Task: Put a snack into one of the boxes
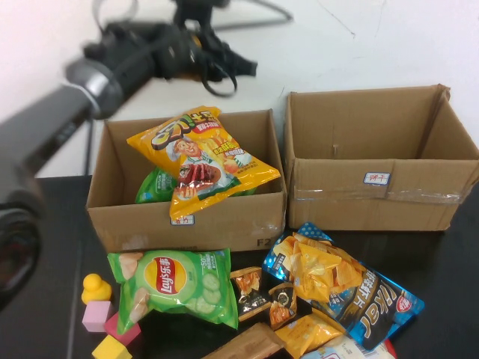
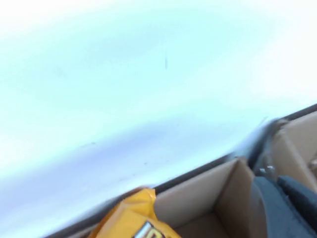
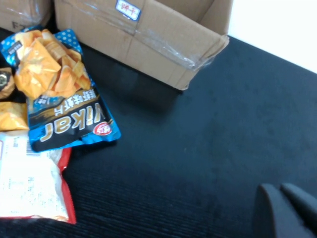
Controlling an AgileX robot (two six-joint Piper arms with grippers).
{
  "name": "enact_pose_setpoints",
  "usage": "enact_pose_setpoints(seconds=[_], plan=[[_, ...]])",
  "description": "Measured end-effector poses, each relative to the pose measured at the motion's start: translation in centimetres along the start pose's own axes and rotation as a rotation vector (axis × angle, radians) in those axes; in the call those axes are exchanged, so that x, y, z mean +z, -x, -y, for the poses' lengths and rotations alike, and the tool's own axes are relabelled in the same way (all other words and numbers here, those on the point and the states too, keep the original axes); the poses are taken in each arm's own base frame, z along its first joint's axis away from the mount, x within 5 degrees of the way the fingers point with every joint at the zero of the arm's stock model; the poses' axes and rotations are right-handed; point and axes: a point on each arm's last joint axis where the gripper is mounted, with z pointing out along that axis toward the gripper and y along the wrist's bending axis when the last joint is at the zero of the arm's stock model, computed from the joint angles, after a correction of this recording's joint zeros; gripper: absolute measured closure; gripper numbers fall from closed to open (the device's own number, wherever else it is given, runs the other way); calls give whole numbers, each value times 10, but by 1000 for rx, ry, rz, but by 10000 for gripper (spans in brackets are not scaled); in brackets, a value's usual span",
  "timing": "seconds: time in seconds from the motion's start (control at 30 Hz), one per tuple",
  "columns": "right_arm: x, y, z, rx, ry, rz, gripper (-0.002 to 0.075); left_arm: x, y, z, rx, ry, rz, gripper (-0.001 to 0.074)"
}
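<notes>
yellow snack bag (image 1: 200,159) lies tilted in your left box (image 1: 187,217), overhanging its front rim.
left gripper (image 1: 224,71) hovers behind, jaws shut; right gripper (image 3: 285,210) high over bare tabletop (image 3: 198,148), jaws narrow, mostly cut off.

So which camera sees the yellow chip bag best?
The high view: the yellow chip bag shows whole, lying tilted in the left box, below the left gripper. The left wrist view catches only its corner. The right wrist view misses it; the right gripper hangs over bare table.

A lab-style test setup: a black counter (image 1: 449,269) against a bare white wall (image 1: 359,45), holding labelled cardboard boxes (image 1: 187,217), with toy blocks (image 1: 97,315) nearby.
</notes>
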Motion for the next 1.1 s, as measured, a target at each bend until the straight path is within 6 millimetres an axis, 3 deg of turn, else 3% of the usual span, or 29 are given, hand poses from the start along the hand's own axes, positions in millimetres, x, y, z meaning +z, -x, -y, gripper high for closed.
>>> enact_pose_setpoints(seconds=[0.07, 0.17, 0.3, 0.43, 0.57, 0.73, 0.87, 0.97, 1.1], plan=[[0, 0, 1, -3, -9, 2, 727, -15, 6, 3, -20, -23, -37, 736], [0, 1, 1, -4, -11, 10, 727, -18, -1, 11, 11, -89, -133, 736], [0, 3, 1, -4, -6, 38, 727, 7, -35, 18, 27, -135, -287, 736], [0, 4, 0, -2, 2, 41, 727, 40, -84, 12, 56, -102, -483, 736], [0, 4, 0, -10, 4, 39, 727, 44, -101, -6, 118, 63, -598, 736], [0, 4, 0, -15, 3, 39, 727, 28, -92, -32, 119, 184, -636, 736], [0, 4, 0, -15, 4, 42, 727, 11, -80, -54, 34, 128, -633, 736], [0, 6, 0, -16, 4, 61, 727, -4, -66, -58, -20, 4, -590, 736], [-3, 8, 0, -13, 8, 112, 727, -30, -38, -47, 46, -103, -492, 736]])
